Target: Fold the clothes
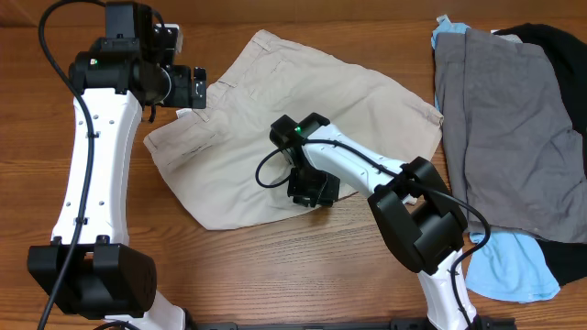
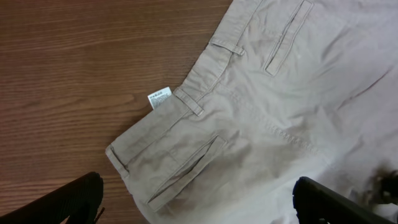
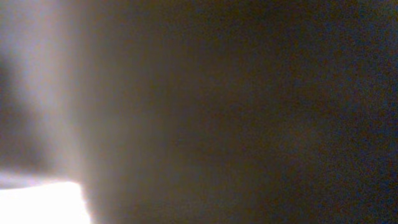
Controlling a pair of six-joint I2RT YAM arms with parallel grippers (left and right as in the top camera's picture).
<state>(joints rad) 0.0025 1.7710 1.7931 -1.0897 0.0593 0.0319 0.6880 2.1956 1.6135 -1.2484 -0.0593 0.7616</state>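
So the khaki shorts point(image 1: 293, 119) are lying spread out in the middle of the table point(image 1: 238, 275), back pockets up. The waistband point(image 2: 205, 71) runs toward 10 o'clock in the overhead view. The pile of other clothes point(image 1: 514, 119) (grey on top, light blue and black under it) sits well apart at 3 o'clock.

My right gripper point(image 1: 312, 188) is down on the fabric at the shorts' 6 o'clock edge, near the hem. Its wrist camera is just a dark blur, so I honestly can't tell how those jaws stand or whether they've got cloth.

My left gripper point(image 1: 195, 89) hovers over the waistband end at 10 o'clock with its fingers point(image 2: 78, 199) spread wide and nothing in them. In the left wrist view the little white label point(image 2: 160, 98) pokes out at the band's edge.

My read is that this is the grab before the first fold. To do it well, I'd make sure the right pinch takes both layers right at the hem edge, not a bump of top cloth further in. Then I'd drop the left straight onto the waistband corner and close there. Lift both ends together, low and just taut, so the cloth doesn't sag or drag. Lay edge on edge before letting go. I'd also watch the right arm's cable loop, since it hangs close over the fabric.
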